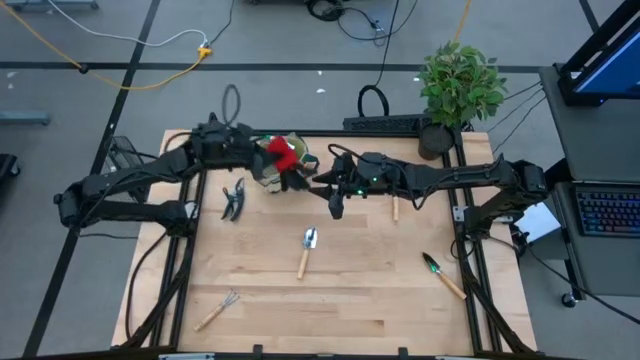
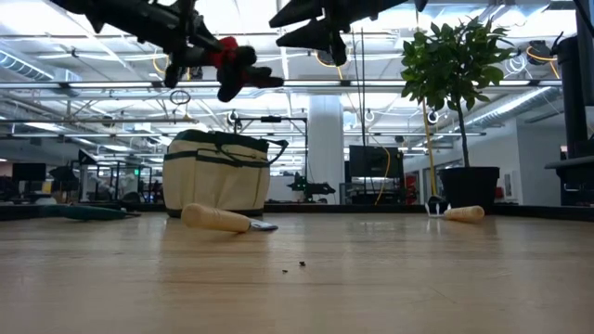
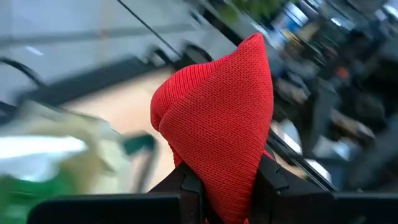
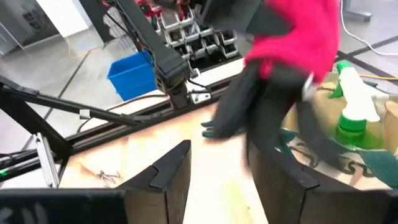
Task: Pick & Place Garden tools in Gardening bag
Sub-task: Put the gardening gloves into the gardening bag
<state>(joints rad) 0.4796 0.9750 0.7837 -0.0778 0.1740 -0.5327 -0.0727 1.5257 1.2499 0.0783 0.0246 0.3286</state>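
- Near edge of the worktop (image 1: 350,310): rake (image 1: 217,310) lies at the left front and the green-bladed trowel (image 1: 441,274) at the right front, both untouched. We judge them later picks; nothing to do there in this step.
- Mid worktop: silver trowel (image 1: 306,250) lies alone, and the pruning shears (image 1: 233,200) lie left of it, near the left arm. One more wooden handle (image 1: 395,208) lies under the right arm; we cannot tell which tool it is.
- Step in hand: the left end effector (image 3: 227,186) is clamped on the red-black gloves (image 3: 217,124), red knit pinched between its fingers and black fingers dangling, held well above the worktop in the low view.
- The gardening bag (image 2: 218,173) stands at the back left with its mouth up; the spray bottle (image 4: 354,106) is already inside it.
- From above the gloves sit roughly over the bag's middle. We would keep them over the centre of the mouth before letting go, so the dangling fingers do not drape over the trim.
- We would lower until the black fingers are below the rim, then release.
- The right end effector (image 4: 214,168) hovers just beside the bag with fingers part open and nothing in them. We would hold it off the gloves.
- Far back right: potted plant (image 1: 458,85), not part of the job.
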